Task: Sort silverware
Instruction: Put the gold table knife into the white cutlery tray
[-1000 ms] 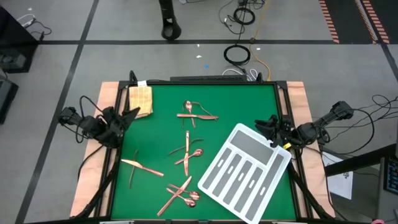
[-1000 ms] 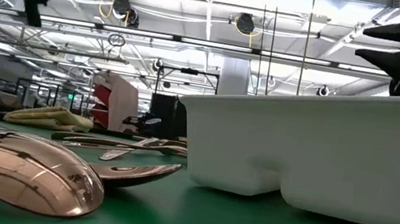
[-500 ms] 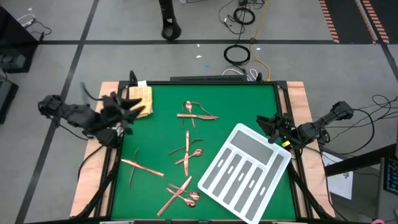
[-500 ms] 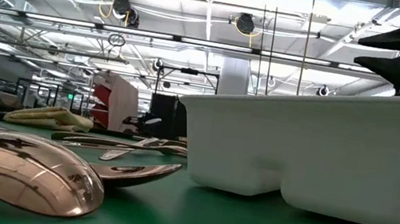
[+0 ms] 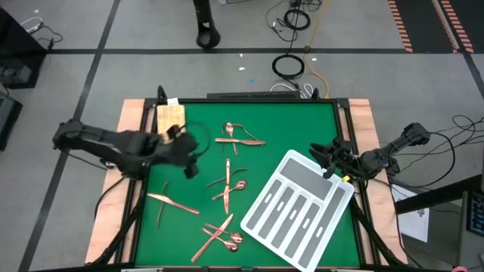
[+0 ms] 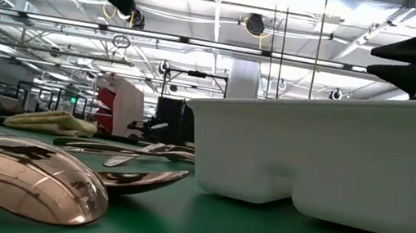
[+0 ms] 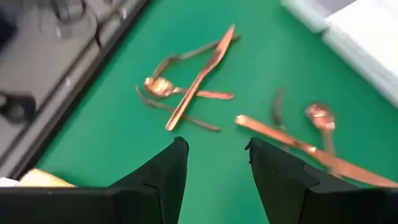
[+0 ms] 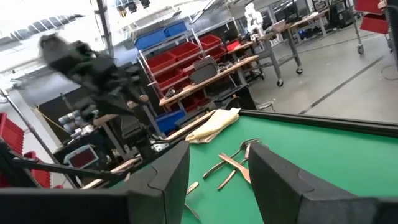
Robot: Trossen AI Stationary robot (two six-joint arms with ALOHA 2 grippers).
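The copper silverware lies scattered on the green table: a far cluster (image 5: 239,137), a middle group (image 5: 230,186), a crossed pair at the left (image 5: 171,204) and a near pile (image 5: 220,235). My left gripper (image 5: 189,159) is open above the table's left half, touching nothing. In the left wrist view its fingers (image 7: 217,155) point down at the far cluster (image 7: 193,93) and a knife (image 7: 292,144). My right gripper (image 5: 325,156) is open, hovering over the white tray's far right corner (image 5: 330,175). A large spoon (image 6: 25,180) lies right in front of the low camera.
The white tray with grey slots (image 5: 299,208) sits askew on the table's right near part. A yellow-tan folded cloth (image 5: 170,119) lies at the far left corner. A black frame (image 5: 257,98) borders the table. Bare green surface shows between the silverware groups.
My left arm has swung fast from beyond the table's left edge toward the right, out over the table's left half, and its gripper now points down near the silverware. The silverware, tray and cloth have stayed put.
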